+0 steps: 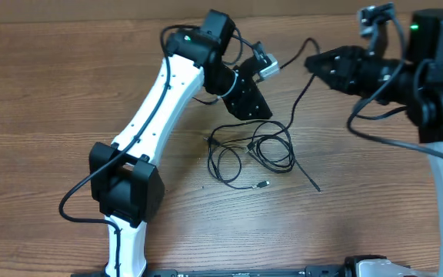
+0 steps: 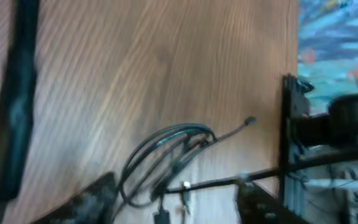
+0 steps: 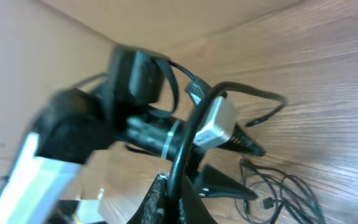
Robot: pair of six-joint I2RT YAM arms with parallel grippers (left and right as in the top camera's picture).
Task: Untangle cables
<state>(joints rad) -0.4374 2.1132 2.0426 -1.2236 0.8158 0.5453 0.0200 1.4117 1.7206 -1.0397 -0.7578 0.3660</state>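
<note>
Cables (image 1: 256, 151) looped; right gripper (image 1: 311, 63) pinches one.

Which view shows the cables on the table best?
Overhead: the cables show whole and sharp, loops and plug ends spread on the table. Left wrist catches a blurred part of the loops; right wrist only some strands at its lower right corner.

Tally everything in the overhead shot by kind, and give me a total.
robot arms: 2, the left arm and the right arm
cable tangle: 1, its strands too interwoven to count singly
wooden table: 1
Total: 4
</note>
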